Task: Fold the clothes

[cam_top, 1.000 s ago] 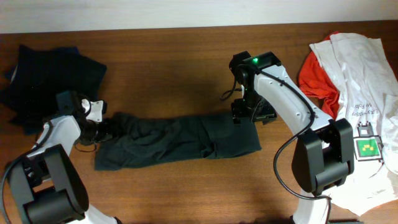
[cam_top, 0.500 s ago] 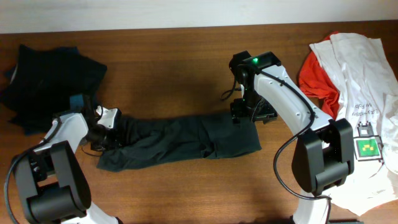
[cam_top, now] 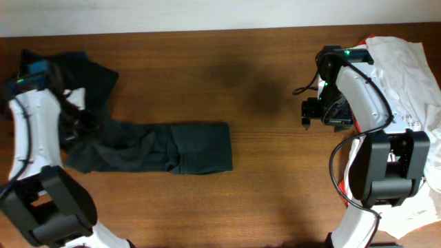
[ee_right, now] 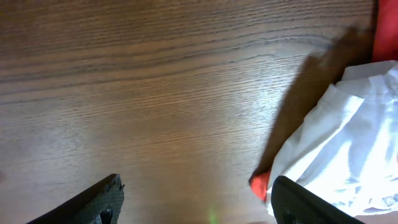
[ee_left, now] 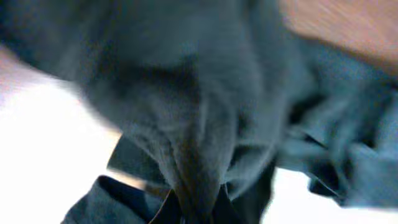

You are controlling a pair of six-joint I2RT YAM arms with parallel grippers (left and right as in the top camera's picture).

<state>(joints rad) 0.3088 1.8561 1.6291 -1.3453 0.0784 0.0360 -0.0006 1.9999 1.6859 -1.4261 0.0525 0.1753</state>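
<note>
A dark greenish T-shirt [cam_top: 172, 148], folded into a long strip, lies on the left half of the table. Its left end is bunched up and lifted where my left gripper [cam_top: 76, 124] is shut on it. In the left wrist view the dark cloth [ee_left: 199, 124] fills the picture and narrows into a pinch between the jaws [ee_left: 199, 214]. My right gripper [cam_top: 306, 114] stands open over bare wood beside the clothes pile, with nothing between its fingers [ee_right: 93, 200]. A white shirt [ee_right: 336, 143] with a red shirt's corner [ee_right: 261, 185] lies next to its right finger.
A crumpled navy-black garment [cam_top: 83, 72] sits at the back left, just behind the left arm. At the right edge lies a pile of white shirts [cam_top: 406, 96] and a red-orange one [cam_top: 375, 43]. The wooden tabletop [cam_top: 275, 172] shows between the strip and the pile.
My left gripper shut on the dark shirt's left end and dragged the strip leftward. My right gripper moved away from the right end and swung right toward the pile.
</note>
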